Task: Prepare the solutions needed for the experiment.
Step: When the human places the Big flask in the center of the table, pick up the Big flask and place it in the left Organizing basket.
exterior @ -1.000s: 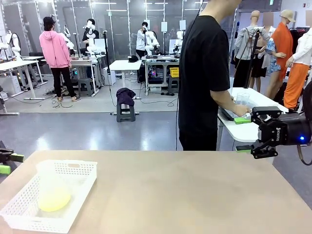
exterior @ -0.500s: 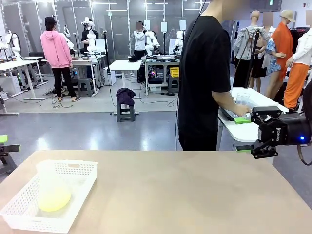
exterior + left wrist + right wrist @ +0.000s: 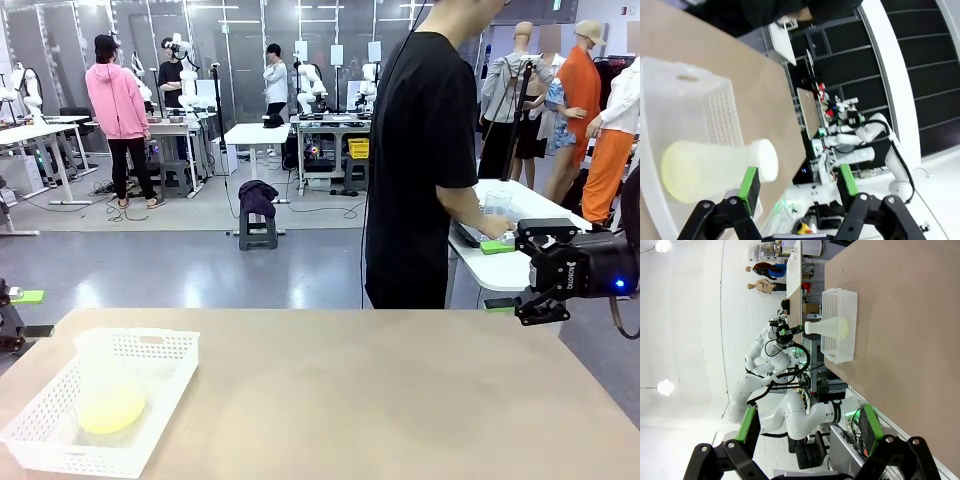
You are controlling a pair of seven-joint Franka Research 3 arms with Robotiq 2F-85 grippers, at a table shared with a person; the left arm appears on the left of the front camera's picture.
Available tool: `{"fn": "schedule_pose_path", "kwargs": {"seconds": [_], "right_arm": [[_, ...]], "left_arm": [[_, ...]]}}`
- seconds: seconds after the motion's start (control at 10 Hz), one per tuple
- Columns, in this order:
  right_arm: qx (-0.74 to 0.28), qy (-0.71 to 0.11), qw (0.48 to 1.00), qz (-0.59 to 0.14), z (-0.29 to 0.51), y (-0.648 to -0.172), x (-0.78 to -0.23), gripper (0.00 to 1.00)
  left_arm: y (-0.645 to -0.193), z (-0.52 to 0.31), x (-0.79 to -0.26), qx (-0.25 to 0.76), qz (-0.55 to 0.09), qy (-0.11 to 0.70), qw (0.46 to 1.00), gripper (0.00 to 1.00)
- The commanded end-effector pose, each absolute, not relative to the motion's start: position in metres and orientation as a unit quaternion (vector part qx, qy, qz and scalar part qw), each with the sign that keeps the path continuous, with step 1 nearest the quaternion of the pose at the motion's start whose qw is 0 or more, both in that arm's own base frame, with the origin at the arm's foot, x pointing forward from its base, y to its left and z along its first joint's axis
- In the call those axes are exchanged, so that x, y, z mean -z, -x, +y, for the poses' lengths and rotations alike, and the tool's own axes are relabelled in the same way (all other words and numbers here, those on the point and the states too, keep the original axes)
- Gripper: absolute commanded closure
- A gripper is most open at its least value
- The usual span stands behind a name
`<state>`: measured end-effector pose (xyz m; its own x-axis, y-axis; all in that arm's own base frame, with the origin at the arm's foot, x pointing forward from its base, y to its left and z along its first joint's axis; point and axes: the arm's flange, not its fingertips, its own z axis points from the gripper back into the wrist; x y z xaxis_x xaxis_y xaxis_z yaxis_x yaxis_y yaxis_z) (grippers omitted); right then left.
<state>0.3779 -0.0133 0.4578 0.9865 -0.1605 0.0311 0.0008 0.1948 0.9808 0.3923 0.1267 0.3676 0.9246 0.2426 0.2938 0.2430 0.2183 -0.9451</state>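
A frosted conical flask (image 3: 104,385) stands in a white slotted basket (image 3: 150,341) at the table's near left, the pale yellow-green solutions (image 3: 110,412) tinting its wide base. My left gripper (image 3: 36,313) hovers open just off the table's left edge, level with the basket's far end. In the left wrist view the flask (image 3: 715,167) lies beyond my open left gripper (image 3: 798,182), its neck near one green pad, nothing between the fingers. My right gripper (image 3: 500,275) hangs open at the far right edge, empty. The right wrist view has basket (image 3: 840,305) and flask (image 3: 832,327) far off, beyond my right gripper (image 3: 809,426).
A person in a black shirt (image 3: 420,170) stands at the far side, turned to a white side table (image 3: 530,215) on the right, hands busy there. The tan table (image 3: 380,400) spreads bare from the basket to the right edge.
My left gripper has shifted at the table's left edge, rising and then settling a little lower and nearer the basket. The right arm, basket and flask have not moved.
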Motion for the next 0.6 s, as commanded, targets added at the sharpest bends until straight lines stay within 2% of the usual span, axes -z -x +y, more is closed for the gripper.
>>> {"fn": "schedule_pose_path", "kwargs": {"seconds": [0.0,0.2,0.3,0.5], "right_arm": [[0.049,-0.633,0.77,-0.063,-0.014,-0.378,-0.46,0.0],[0.049,-0.633,0.77,-0.063,-0.014,-0.378,-0.46,0.0],[0.049,-0.633,0.77,-0.063,-0.014,-0.378,-0.46,0.0],[0.049,-0.633,0.77,-0.063,-0.014,-0.378,-0.46,0.0]], "left_arm": [[-0.388,0.142,-0.388,0.01,-0.151,0.634,0.759,0.2],[-0.391,0.152,-0.388,0.011,-0.147,0.662,0.735,0.2],[-0.386,0.131,-0.371,0.009,-0.146,0.644,0.751,0.2],[-0.386,0.131,-0.371,0.009,-0.146,0.644,0.751,0.2]]}}
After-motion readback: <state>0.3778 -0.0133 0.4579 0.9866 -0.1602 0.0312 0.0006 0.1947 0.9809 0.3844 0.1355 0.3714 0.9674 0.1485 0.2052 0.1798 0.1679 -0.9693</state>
